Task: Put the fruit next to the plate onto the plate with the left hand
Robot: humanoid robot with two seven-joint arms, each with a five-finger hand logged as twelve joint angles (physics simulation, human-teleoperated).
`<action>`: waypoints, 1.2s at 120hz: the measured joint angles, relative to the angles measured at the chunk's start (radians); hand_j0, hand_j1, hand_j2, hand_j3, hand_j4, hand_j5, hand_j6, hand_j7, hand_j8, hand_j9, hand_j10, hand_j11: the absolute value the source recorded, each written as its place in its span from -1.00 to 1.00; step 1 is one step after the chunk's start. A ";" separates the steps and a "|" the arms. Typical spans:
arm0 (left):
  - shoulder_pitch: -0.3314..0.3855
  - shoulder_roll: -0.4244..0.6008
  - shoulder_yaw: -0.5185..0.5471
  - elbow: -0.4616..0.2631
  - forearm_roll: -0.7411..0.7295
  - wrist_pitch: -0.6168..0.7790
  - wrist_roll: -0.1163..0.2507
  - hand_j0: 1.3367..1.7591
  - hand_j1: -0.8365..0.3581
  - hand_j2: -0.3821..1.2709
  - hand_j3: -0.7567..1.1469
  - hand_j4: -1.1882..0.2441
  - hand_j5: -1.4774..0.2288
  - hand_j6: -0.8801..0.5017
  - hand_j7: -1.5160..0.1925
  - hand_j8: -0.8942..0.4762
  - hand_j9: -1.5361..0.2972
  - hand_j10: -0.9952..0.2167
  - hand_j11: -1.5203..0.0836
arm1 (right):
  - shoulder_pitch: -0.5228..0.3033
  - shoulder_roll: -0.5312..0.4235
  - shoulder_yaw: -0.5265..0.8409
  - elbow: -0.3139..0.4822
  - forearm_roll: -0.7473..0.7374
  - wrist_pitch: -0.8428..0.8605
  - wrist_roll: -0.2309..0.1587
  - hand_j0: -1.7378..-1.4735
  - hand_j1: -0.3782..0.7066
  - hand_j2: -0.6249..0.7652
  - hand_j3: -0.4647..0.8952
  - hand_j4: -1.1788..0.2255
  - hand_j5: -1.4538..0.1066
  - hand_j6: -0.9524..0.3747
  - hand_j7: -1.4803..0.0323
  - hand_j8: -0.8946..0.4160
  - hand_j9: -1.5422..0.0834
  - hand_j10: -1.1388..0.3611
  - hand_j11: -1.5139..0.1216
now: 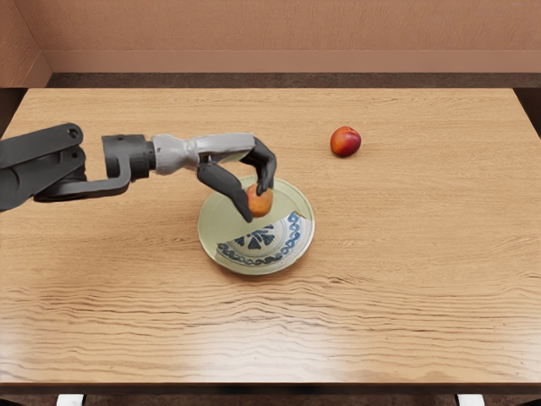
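Near edge of the counter [406, 321]: bare wood, nothing of ours on it. Going back from there, a little left of the counter's middle, we meet the plate [218, 230], cream with a blue pattern on its near-right portion. Over the plate's far half we find the orange fruit [259, 203], pinched in the left hand [235, 163], whose arm enters over the counter's left edge. The dark fingers [267, 169] are curled about the fruit from either side, thumb on the near-left, the others on the far-right. We cannot tell whether the fruit's underside touches the plate or hangs just above it. We judge the carry all but done, with the release outstanding. Risks from here: the fruit is round, and if the fingers part while it hangs clear of the surface it may bounce or roll across the shallow dish and over the rim, most likely toward the far edge, since it sits off-centre on that side. A finger dragging on the way out could flick it off, or nudge the plate along the counter. Farther back, well apart toward the far right, a second fruit [345, 141], red, lies on the counter; we judge it no part of this step. Beyond the far edge, a wall [279, 25]. Right hand not seen.
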 joint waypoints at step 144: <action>0.258 0.786 0.046 -0.475 -0.660 -0.231 0.056 0.52 0.93 -0.52 -0.20 0.62 0.68 0.23 0.73 0.26 0.63 0.59 0.84 | -0.012 0.000 0.000 0.003 0.002 0.004 0.000 -0.40 -0.95 -0.10 -0.32 0.68 0.86 0.43 0.96 0.36 0.90 0.52 0.85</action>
